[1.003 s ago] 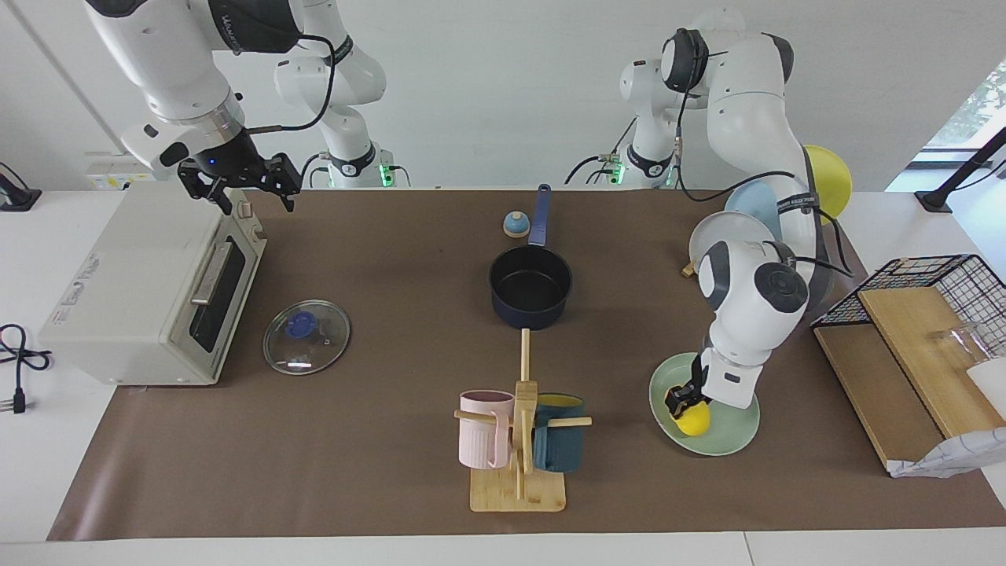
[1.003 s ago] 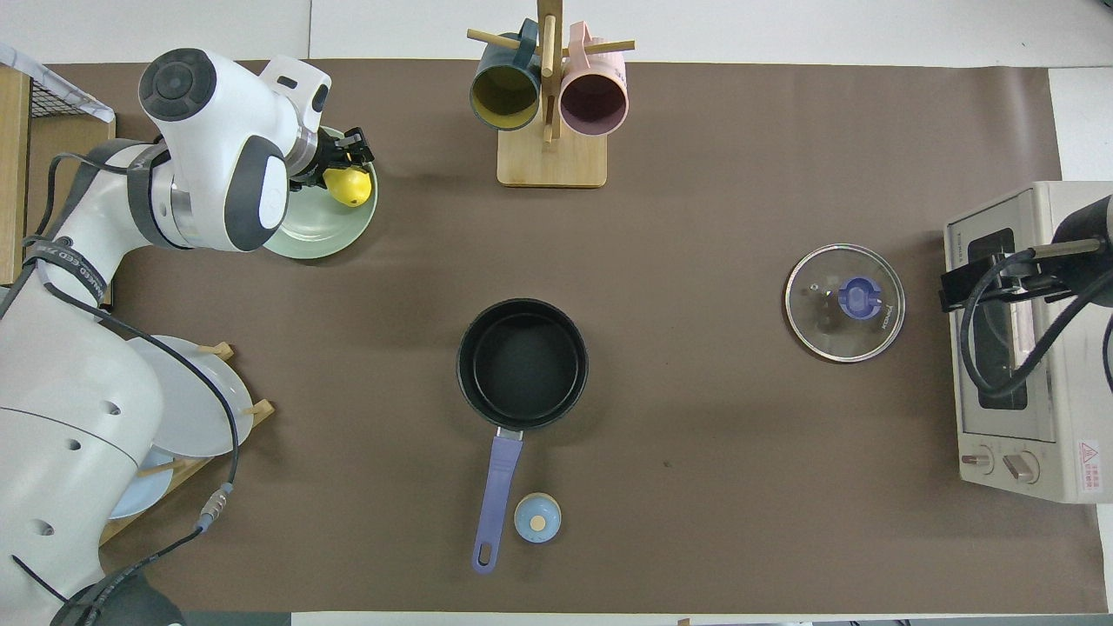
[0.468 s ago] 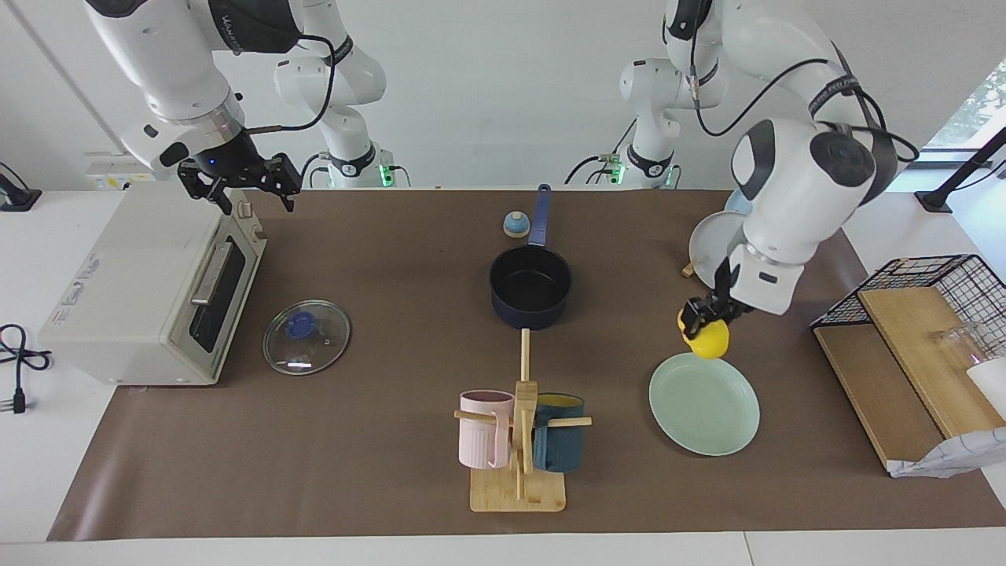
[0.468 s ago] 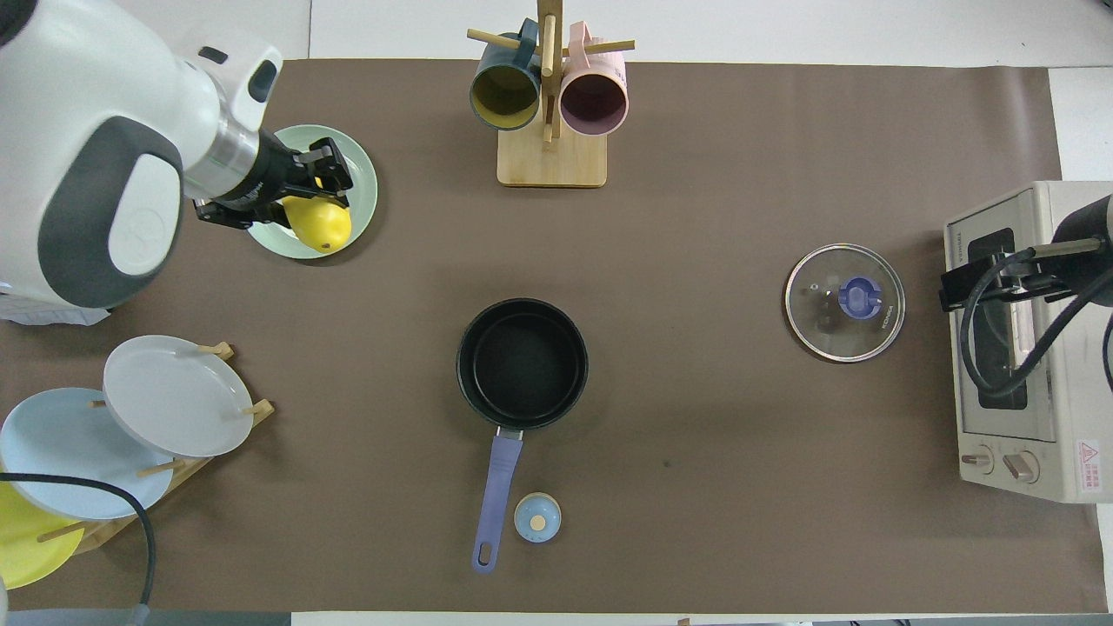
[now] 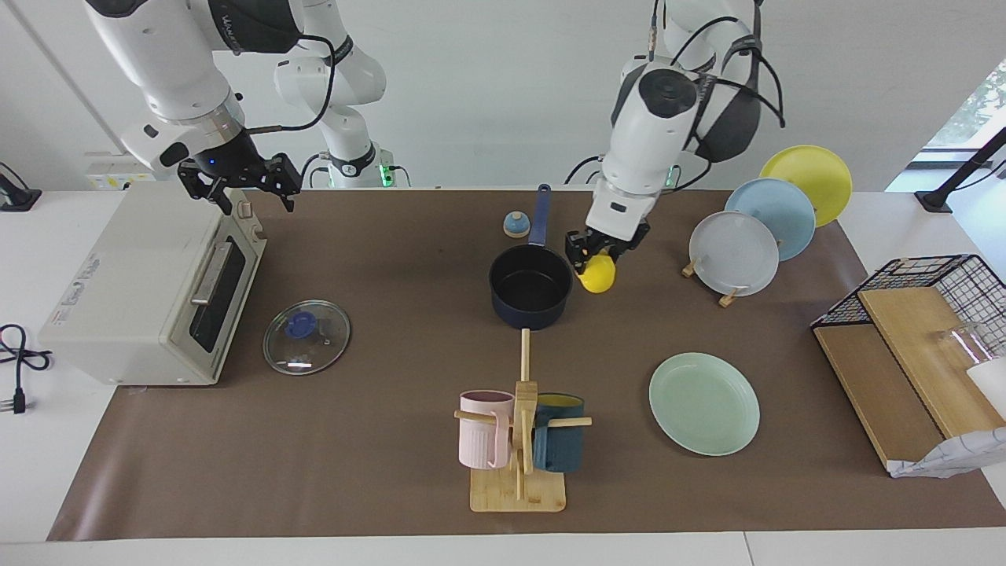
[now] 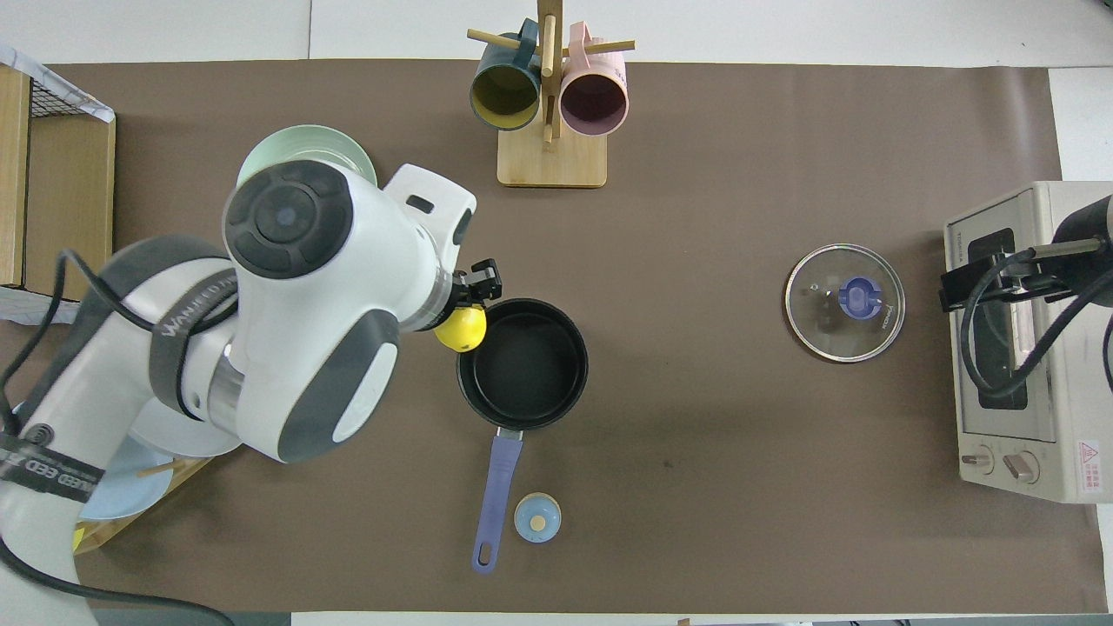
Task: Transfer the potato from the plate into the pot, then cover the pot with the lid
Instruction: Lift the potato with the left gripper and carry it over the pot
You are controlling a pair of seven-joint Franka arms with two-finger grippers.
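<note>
My left gripper (image 5: 599,258) is shut on the yellow potato (image 5: 597,273) and holds it in the air over the rim of the dark blue pot (image 5: 530,287), at the rim's side toward the left arm's end. In the overhead view the potato (image 6: 462,328) overlaps the edge of the pot (image 6: 523,363), whose black inside is empty. The mint-green plate (image 5: 704,403) lies empty; the left arm partly covers it in the overhead view (image 6: 287,139). The glass lid (image 5: 306,336) with its blue knob lies flat beside the toaster oven. My right gripper (image 5: 240,185) waits open above the oven.
A toaster oven (image 5: 149,291) stands at the right arm's end. A mug rack (image 5: 519,440) stands farther from the robots than the pot. A small bell (image 5: 515,225) sits by the pot's handle. Upright plates in a rack (image 5: 754,236) and a wire basket (image 5: 935,283) are at the left arm's end.
My left gripper lifted the potato off the plate and carried it through the air to the pot's rim. The plate is now empty. The right arm has not moved.
</note>
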